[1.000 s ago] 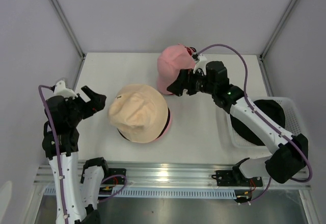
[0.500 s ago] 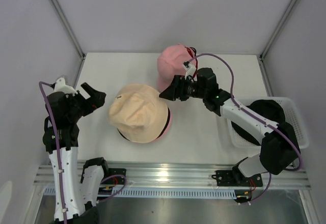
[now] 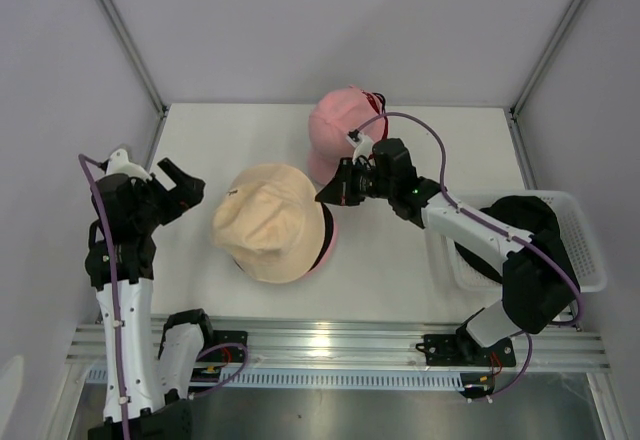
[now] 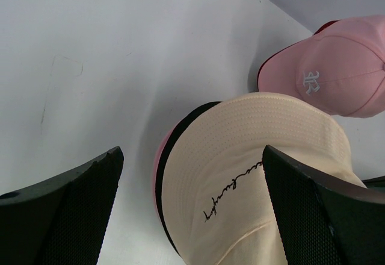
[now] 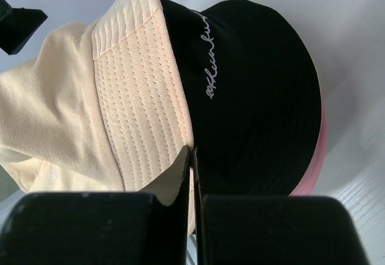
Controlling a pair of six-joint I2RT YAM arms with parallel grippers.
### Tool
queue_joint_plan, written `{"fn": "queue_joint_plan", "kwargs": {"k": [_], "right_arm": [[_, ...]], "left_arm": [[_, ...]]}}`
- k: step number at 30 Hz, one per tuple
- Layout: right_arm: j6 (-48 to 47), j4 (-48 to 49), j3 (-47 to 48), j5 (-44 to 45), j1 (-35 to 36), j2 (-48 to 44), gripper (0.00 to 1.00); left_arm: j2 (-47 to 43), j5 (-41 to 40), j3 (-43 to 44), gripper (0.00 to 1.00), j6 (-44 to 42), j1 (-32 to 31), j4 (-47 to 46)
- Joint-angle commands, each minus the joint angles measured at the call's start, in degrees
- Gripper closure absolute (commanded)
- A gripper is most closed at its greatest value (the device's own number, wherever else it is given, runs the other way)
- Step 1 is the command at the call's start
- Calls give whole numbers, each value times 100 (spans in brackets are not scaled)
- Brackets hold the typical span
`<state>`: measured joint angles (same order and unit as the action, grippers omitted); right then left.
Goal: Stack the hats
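A cream bucket hat (image 3: 270, 222) tops a pile on the table, over a black bucket hat (image 5: 258, 96) and a pink one whose rim (image 5: 314, 162) shows at the edge. My right gripper (image 3: 325, 195) is at the pile's right edge, its jaws pressed together on the cream hat's brim (image 5: 144, 114) where it meets the black hat. A pink baseball cap (image 3: 335, 130) sits behind, with a red edge (image 4: 325, 27) under it. My left gripper (image 3: 180, 188) hovers open to the left of the pile, the cream hat (image 4: 252, 156) between and beyond its fingers (image 4: 72, 205).
A white mesh basket (image 3: 590, 250) stands at the right with a black hat (image 3: 520, 220) in it. Bare white table lies left of the pile (image 4: 90, 66). Grey walls close in the back and sides.
My right gripper moved left from the pink cap to the pile's right edge and closed on the cream brim. The left arm barely shifted.
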<state>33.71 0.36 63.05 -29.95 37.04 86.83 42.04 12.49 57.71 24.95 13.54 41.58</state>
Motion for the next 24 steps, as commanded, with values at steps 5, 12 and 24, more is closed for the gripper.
{"fn": "queue_joint_plan", "kwargs": {"k": [5, 12, 24], "right_arm": [[556, 552, -362, 622, -275, -131, 100], [900, 711, -697, 728, -390, 317, 100], [593, 228, -179, 605, -285, 809, 100]], "left_arm": [[155, -142, -408, 1, 632, 52, -379], [261, -63, -1007, 0, 1328, 52, -844], [93, 1825, -2027, 5, 1416, 43, -2944]]}}
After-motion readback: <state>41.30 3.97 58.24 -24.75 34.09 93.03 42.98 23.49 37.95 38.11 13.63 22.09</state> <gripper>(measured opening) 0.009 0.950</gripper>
